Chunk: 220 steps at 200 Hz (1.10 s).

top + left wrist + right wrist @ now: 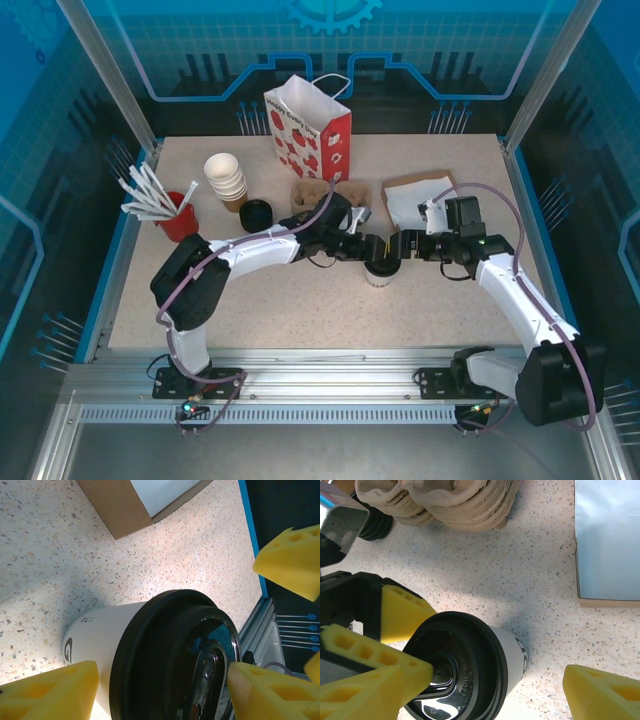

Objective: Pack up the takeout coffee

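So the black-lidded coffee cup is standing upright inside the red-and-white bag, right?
Not quite. The black-lidded coffee cup is standing upright on the table, not inside the red-and-white bag, which stands further back. The top view shows it.

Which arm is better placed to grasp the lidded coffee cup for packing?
Probably the left: its wrist view shows the left gripper with a finger on each side of the cup. The right gripper sits off-centre, one finger over the lid, the other well clear.
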Tool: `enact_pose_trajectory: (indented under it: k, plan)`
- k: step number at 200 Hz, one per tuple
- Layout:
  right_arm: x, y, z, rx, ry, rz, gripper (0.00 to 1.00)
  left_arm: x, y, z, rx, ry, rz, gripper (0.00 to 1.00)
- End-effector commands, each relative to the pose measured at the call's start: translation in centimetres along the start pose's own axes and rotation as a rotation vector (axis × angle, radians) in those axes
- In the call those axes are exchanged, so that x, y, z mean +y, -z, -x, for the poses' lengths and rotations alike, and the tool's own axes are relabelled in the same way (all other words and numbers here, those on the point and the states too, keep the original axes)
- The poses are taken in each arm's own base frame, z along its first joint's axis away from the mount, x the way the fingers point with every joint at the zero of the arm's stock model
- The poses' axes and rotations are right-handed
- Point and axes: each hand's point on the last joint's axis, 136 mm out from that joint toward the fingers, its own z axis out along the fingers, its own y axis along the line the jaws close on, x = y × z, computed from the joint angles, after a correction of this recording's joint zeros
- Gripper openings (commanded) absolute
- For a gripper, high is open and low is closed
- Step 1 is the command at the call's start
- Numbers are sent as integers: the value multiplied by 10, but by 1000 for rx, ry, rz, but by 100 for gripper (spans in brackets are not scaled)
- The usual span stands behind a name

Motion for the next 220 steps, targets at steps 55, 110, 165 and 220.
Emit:
enact_pose_trajectory:
  k: [55, 110, 165, 220]
  plan:
    - [-1, 22, 38, -109, 11, -45, 82, -27, -5, -18, 68, -22, -92, 67]
    - [13, 8, 84, -189, 59, -55, 80, -16, 52, 11, -69, -78, 1, 72]
    - [32, -9, 104, -225, 132, -81, 80, 74, 130, 88, -295, -97, 434, 71]
    - [30, -11, 98, -217, 148, -86, 80, 108, 118, 133, -238, -139, 701, 71]
